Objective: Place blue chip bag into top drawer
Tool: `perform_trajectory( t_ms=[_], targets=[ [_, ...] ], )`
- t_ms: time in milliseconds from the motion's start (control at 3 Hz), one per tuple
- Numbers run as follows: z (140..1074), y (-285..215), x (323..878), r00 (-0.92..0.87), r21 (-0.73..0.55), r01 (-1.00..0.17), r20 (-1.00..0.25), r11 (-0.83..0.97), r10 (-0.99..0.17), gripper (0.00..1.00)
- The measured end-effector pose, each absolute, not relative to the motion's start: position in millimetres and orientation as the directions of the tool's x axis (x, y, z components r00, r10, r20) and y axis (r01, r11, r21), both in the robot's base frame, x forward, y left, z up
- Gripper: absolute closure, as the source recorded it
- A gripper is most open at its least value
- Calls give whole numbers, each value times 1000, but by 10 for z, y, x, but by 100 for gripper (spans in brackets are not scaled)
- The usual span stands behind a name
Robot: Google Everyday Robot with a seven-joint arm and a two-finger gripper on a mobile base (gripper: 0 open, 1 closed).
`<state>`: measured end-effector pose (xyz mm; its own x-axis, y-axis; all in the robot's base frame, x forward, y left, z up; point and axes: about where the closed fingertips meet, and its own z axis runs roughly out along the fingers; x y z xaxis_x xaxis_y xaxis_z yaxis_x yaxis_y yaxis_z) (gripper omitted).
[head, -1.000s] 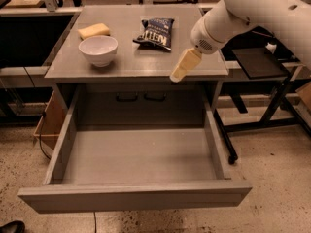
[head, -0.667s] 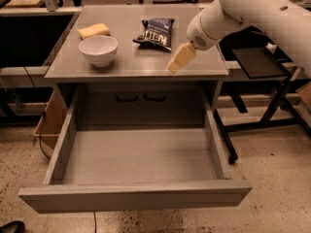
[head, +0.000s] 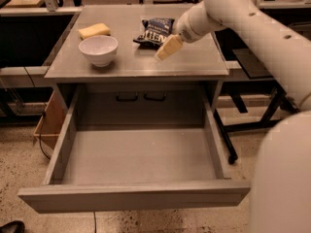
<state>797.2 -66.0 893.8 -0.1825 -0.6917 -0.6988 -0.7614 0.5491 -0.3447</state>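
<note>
The blue chip bag [head: 154,31] lies flat on the grey table [head: 194,64], near the back middle. My gripper [head: 166,49] hangs on the white arm that comes in from the right. It hovers just above the tabletop at the bag's front right corner, close to it, with nothing seen in it. The top drawer [head: 136,196] is pulled wide open below the table, and its grey floor is bare.
A white bowl [head: 98,49] stands at the table's front left, with a yellow sponge [head: 94,30] behind it. A grey panel with two black handles [head: 141,97] sits behind the drawer. A dark stand [head: 252,125] is on the right and a wooden box [head: 48,125] on the left.
My gripper has moved left and toward the back of the table, closing in on the chip bag. The bag, bowl, sponge and drawer have not moved.
</note>
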Motion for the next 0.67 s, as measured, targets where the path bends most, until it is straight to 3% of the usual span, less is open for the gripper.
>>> perform_trajectory(
  t_ms=[667],
  targets=[
    [8720, -561, 8740, -188, -283, -729, -793, 624, -580, 0]
  ],
)
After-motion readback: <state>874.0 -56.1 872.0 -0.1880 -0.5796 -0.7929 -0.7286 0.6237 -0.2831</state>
